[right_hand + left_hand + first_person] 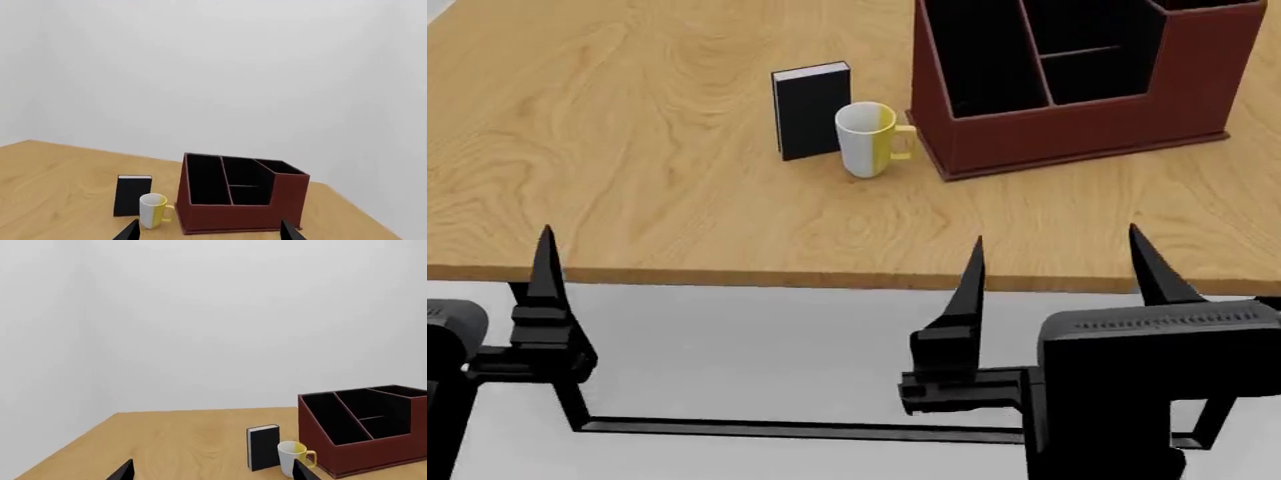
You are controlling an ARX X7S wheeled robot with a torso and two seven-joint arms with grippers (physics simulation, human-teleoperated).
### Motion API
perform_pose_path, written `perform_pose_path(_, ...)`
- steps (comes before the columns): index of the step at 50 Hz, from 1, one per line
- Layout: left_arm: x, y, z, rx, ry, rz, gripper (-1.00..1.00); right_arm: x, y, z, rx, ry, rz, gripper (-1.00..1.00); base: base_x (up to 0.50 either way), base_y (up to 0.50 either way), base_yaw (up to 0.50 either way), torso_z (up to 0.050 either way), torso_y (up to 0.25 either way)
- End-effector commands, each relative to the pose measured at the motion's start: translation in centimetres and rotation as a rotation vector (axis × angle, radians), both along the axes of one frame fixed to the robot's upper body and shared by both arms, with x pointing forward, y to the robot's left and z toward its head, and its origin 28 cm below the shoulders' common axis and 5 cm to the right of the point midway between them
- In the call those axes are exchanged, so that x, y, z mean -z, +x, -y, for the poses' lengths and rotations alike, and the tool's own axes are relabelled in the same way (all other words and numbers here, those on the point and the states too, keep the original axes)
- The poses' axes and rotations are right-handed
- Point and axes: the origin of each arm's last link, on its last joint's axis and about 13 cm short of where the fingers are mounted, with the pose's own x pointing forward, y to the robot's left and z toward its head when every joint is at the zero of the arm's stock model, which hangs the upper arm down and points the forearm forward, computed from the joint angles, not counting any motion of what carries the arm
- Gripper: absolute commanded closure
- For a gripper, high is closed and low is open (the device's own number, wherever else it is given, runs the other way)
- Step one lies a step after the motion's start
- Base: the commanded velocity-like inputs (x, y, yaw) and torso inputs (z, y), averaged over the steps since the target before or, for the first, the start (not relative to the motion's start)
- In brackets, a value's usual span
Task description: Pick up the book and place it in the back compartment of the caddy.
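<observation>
Both claws sit nearest, short of the tabletop (627,200) edge, each with its prongs spread apart and holding nothing: the left claw (754,262) low on the left, the right claw (1054,262) beside it. Well ahead of them the book (811,110) stands upright, the mug (868,140) just beside it, perhaps touching; the views cannot settle that. To the right of the mug sits the caddy (1068,140). Neither claw is near the book. A sound approach would likely come from the book's free side, away from the mug, gripping across its thin covers
</observation>
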Motion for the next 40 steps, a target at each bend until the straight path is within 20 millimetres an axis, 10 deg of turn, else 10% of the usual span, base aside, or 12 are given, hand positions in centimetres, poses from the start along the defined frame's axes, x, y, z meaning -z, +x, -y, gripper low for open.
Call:
perform_pose_path(1,-1.1,-0.2,-0.32,-0.078,-0.013,0.067,-1.0,-0.65,-0.25,-0.03,0.009,-0.023,0.025,-1.0,0.5,-0.06,0.0,0.0,0.0)
perform_pose_path(40,-1.57,-0.57,-0.36,-0.107,0.05,0.076,-1.0,-1.14,-0.43,-0.31,0.011,-0.053,0.024,-1.0,0.5,-0.17,0.0,0.0,0.001)
